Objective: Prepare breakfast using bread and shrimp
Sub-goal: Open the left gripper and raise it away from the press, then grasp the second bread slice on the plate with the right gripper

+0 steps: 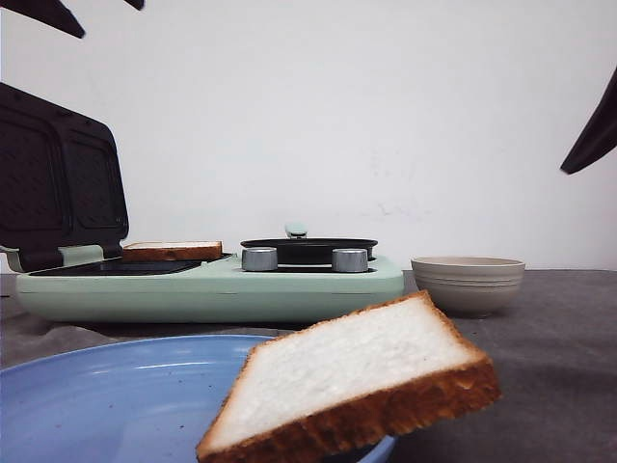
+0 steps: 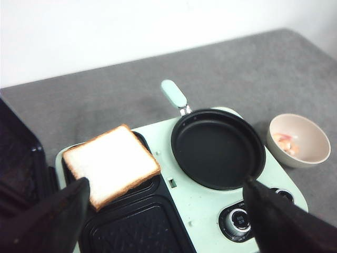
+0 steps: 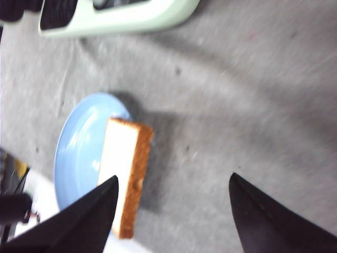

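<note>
front view low at table level, wrist views looking down from above, all sharing the green cooker (image 1: 212,280)

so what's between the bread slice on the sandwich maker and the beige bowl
The black frying pan on the mint green appliance sits between the bread slice and the bowl, clearest in the left wrist view.

Mint-green breakfast maker (image 1: 212,287) with lid open, black pan (image 2: 218,148) on it, blue plate (image 1: 106,400), grey tabletop (image 2: 237,68)
</note>
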`<move>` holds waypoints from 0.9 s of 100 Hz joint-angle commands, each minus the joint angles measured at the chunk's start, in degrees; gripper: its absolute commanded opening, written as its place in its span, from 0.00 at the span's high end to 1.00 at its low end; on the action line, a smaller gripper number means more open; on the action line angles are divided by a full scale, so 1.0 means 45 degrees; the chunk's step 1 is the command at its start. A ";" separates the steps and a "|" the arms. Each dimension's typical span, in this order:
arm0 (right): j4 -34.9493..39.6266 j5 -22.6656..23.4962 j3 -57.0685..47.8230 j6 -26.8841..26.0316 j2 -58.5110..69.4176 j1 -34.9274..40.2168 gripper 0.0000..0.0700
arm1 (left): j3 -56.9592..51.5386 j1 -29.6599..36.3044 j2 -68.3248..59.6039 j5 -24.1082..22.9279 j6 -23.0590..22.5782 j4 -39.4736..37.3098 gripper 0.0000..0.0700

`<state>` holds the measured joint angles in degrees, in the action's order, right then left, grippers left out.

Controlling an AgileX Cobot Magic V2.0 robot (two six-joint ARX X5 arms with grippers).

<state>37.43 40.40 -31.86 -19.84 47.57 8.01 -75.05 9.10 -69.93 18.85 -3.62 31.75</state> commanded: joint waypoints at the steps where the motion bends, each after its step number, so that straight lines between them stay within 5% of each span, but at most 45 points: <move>1: -0.0175 -0.0005 -0.0151 -0.0291 0.0330 0.0384 0.41 | 0.0364 0.0034 0.0228 0.0112 0.0194 -0.0058 0.28; 37: -0.1914 0.0015 0.0340 -0.1137 0.2623 0.2681 0.41 | 0.3847 -0.0117 0.3895 0.0141 0.0389 -0.1559 0.28; 90: -0.3900 0.0019 0.0340 -0.1933 0.5280 0.5275 0.41 | 0.5527 -0.0117 0.7087 0.0053 0.0330 -0.0097 0.28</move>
<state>21.02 40.36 -30.17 -27.57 69.93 30.39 -49.63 8.49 -38.30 19.27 -2.15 31.53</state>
